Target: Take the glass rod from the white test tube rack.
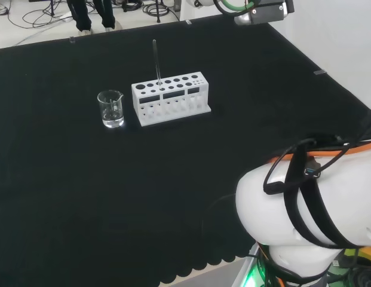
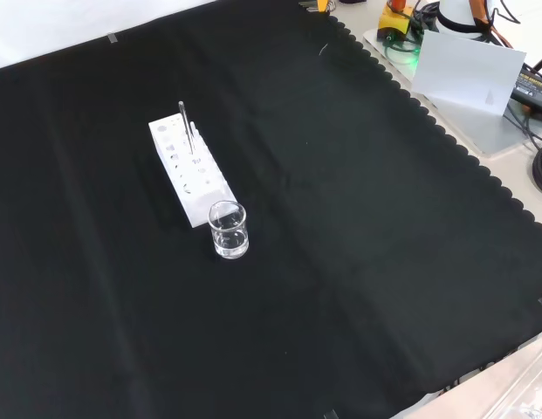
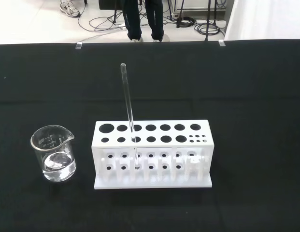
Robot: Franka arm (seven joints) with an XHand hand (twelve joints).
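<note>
1. While the glass rod stands upright in a hole near the beaker end of the white rack, you have nothing done yet.
2. Note the beaker, holding a little clear liquid, just beside the rack on the table.
3. You cannot tell the robot hand's state; approach, grasp and lift remain.

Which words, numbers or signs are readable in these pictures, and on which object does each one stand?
No text can be read anywhere.
Beaker: printed scale marks on the glass, too small to read.
White test tube rack: no print, holes alone.
Glass rod: no marking.
Black cloth: no print.
</note>
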